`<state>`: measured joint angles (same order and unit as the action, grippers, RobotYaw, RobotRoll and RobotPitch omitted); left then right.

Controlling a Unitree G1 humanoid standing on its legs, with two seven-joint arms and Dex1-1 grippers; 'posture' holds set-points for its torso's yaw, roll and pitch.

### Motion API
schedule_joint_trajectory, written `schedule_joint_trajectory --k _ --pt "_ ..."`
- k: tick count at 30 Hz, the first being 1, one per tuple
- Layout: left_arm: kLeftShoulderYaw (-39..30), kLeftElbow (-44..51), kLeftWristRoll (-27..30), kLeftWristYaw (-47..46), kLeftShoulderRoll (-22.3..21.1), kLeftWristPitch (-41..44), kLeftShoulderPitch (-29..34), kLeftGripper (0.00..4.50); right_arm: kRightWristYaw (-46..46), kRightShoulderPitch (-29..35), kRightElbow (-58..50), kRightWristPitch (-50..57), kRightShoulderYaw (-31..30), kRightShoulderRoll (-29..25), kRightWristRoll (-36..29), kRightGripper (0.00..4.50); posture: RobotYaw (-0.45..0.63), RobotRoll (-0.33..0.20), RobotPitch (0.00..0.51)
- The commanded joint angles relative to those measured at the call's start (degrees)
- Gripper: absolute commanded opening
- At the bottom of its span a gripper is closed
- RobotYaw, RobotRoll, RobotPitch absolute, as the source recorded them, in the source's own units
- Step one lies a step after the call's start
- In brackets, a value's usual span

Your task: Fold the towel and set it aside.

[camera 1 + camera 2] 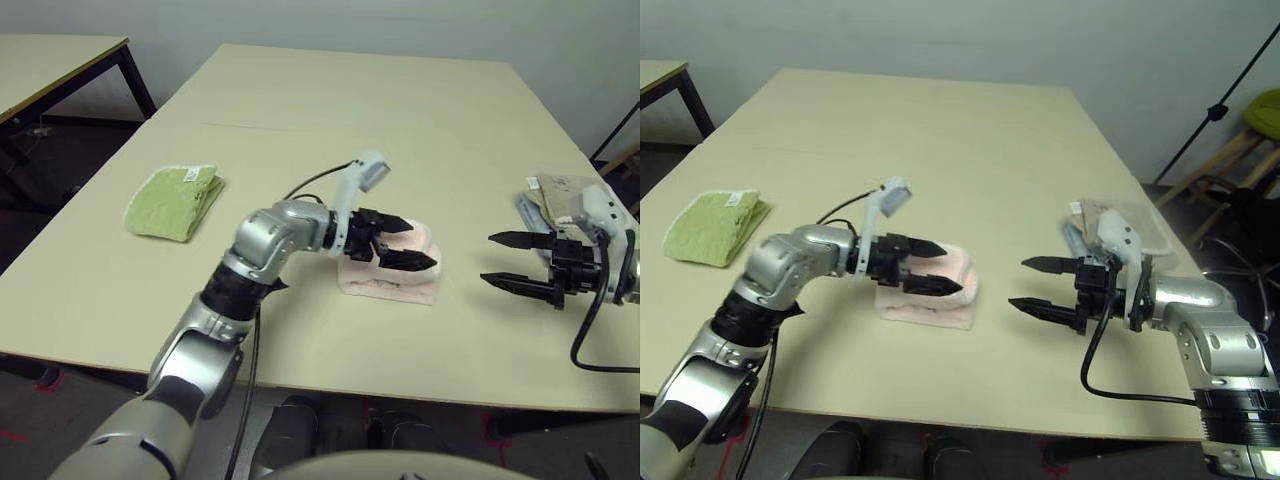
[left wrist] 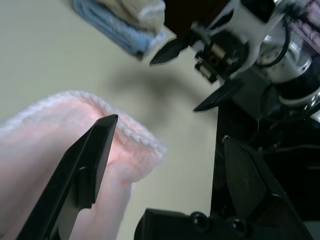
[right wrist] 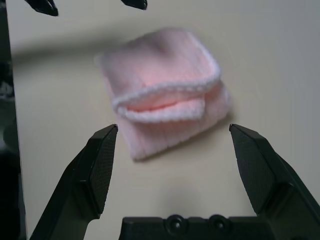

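Note:
The pale pink towel (image 1: pixel 392 284) lies folded into a small thick bundle on the table, near the front edge and a little right of centre. Its white corded edging shows along the fold in the right wrist view (image 3: pixel 165 95). My left gripper (image 1: pixel 408 243) hovers open just over the towel's top; one finger (image 2: pixel 90 160) is above the cloth and the other ends just short of its right edge. Nothing is held between them. My right gripper (image 1: pixel 1018 283) stands open a short way to the right of the towel (image 1: pixel 930 305), pointing at it, with nothing between its fingers.
A folded green towel (image 1: pixel 175 200) lies at the table's left. Folded beige and blue cloths (image 1: pixel 1095 215) lie at the right edge, behind my right wrist. A second table (image 1: pixel 50 60) stands at far left. A stool and a stand (image 1: pixel 1240 110) are beyond the right side.

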<state>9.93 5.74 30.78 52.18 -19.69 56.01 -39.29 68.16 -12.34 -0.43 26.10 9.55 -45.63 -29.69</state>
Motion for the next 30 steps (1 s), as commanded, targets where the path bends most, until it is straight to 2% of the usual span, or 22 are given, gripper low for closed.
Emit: schedule_joint_trajectory --k 1,8,12,16,19,22,24,27,30 --pt "-2.1 -1.2 -1.9 0.4 -3.3 -5.9 3.0 4.46 -6.1 -2.7 -3.0 3.9 -1.9 4.5 -1.5 4.5 0.1 0.0 0.067" --pt "-3.5 -6.6 -6.6 -0.8 -7.8 -15.7 5.8 4.46 -9.4 -5.8 -3.3 2.4 -3.1 9.8 -0.9 4.5 0.11 0.0 0.074" --pt "-6.7 -5.5 -1.7 4.4 -10.3 -14.3 7.1 4.46 -10.9 -10.6 -3.1 0.9 -4.0 10.9 0.2 4.5 0.08 0.0 0.092" --pt "-7.1 -7.8 -2.5 5.8 -12.7 -15.7 6.5 4.46 -13.4 -13.3 -3.3 -0.6 -3.9 12.3 0.5 4.5 0.05 0.0 0.1" --pt "-6.7 -9.4 -2.9 6.1 -12.7 -16.8 5.4 4.46 -15.7 -12.3 -4.8 -1.0 -4.0 13.4 0.6 4.5 0.05 0.0 0.1" --pt "-5.7 -10.4 -3.4 6.0 -11.6 -17.7 5.3 3.79 -16.4 -10.6 -5.1 -1.4 -4.9 13.5 1.7 4.5 0.07 0.0 0.087" --pt "-4.8 -11.3 -4.1 6.7 -11.3 -18.4 5.4 3.17 -17.1 -10.4 -4.7 -0.4 -5.1 14.0 1.3 4.5 0.07 0.0 0.08" --pt "-2.8 -12.8 -5.9 8.0 -11.0 -20.0 5.3 2.01 -17.7 -10.8 -3.7 0.4 -5.5 14.7 1.3 3.83 0.08 0.0 0.078" --pt "-1.1 -13.9 -7.7 8.4 -10.3 -22.2 5.2 0.97 -17.1 -11.1 -2.4 -1.5 -6.5 14.7 2.7 2.71 0.09 0.0 0.08"
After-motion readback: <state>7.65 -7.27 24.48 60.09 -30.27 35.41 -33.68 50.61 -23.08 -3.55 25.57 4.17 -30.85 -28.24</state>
